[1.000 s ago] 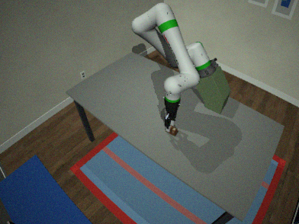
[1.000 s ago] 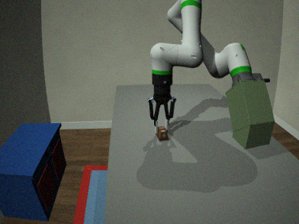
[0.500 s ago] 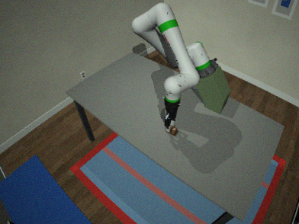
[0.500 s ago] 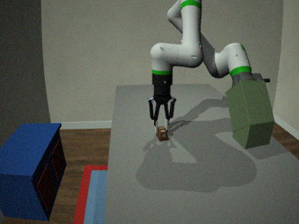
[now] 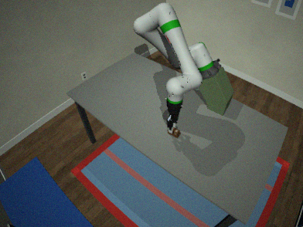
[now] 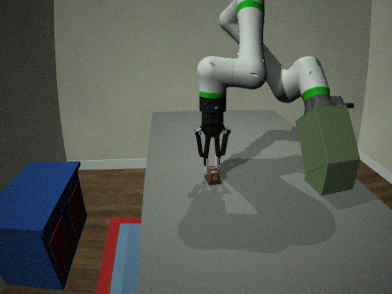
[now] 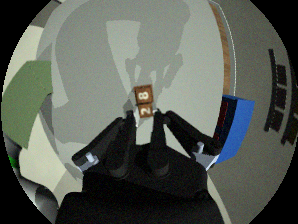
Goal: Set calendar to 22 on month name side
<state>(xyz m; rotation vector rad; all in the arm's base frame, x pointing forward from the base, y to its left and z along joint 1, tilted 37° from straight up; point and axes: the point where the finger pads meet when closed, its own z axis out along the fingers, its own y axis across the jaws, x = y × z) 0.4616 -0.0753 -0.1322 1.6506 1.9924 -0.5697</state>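
The small brown calendar tray sits on the grey table near its middle. It also shows in the exterior view [image 6: 214, 178]. In the wrist view it holds two wooden cubes in a row. The far cube [image 7: 143, 95] shows a white 8 on top. The near cube [image 7: 145, 111] lies between my fingertips and shows a white 2. My gripper [image 6: 214, 168] points straight down onto the tray and is shut on the near cube. The month's name is too small to read.
A large green box [image 6: 327, 148] hangs on the arm's base side at the table's right. A blue cabinet [image 6: 37, 226] stands on the floor to the left. A blue and red mat [image 5: 154, 185] lies beside the table's front edge.
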